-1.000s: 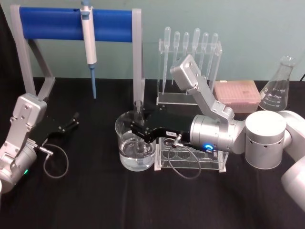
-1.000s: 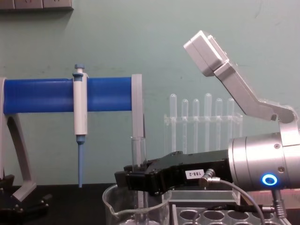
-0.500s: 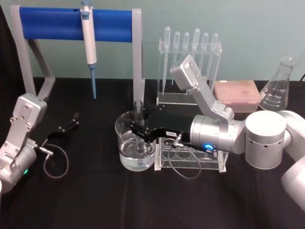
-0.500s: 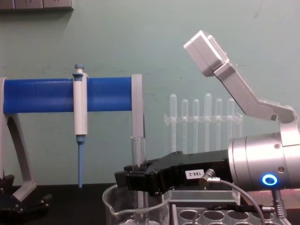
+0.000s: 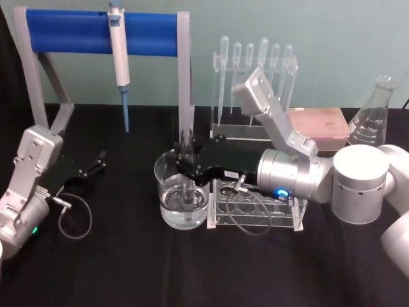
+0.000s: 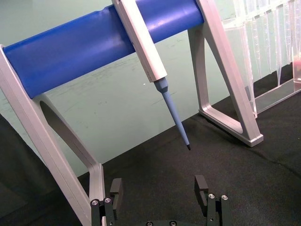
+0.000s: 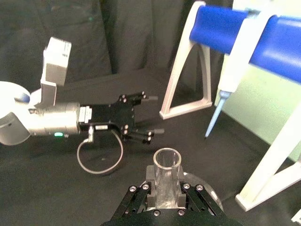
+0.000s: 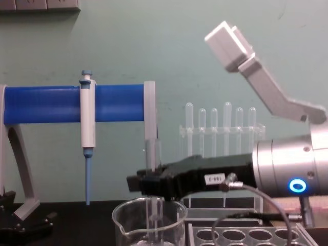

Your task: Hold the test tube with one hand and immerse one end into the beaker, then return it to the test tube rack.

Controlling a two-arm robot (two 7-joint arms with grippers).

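Note:
My right gripper [image 5: 186, 161] is shut on the test tube [image 5: 186, 142], a clear upright glass tube, and holds it over the beaker [image 5: 163, 192]. The tube's lower end hangs inside the beaker, which holds some clear liquid. From the chest view, the black right gripper [image 8: 151, 184] clamps the test tube [image 8: 151, 154] above the beaker [image 8: 122, 225]. The right wrist view looks down on the test tube [image 7: 167, 165] and its open rim between the jaws. My left gripper [image 5: 96, 163] rests open on the black table at the left, also seen as the left gripper [image 6: 159, 192].
A clear rack with round holes [image 5: 255, 208] sits right beside the beaker under my right arm. Behind stand a blue bar stand [image 5: 70, 32] holding a pipettor [image 5: 119, 51], a pipette rack [image 5: 255, 70], a pink tip box [image 5: 319, 125] and a flask [image 5: 374, 121].
My right gripper has risen with the test tube, lifting its lower end higher inside the beaker. The left arm has not moved.

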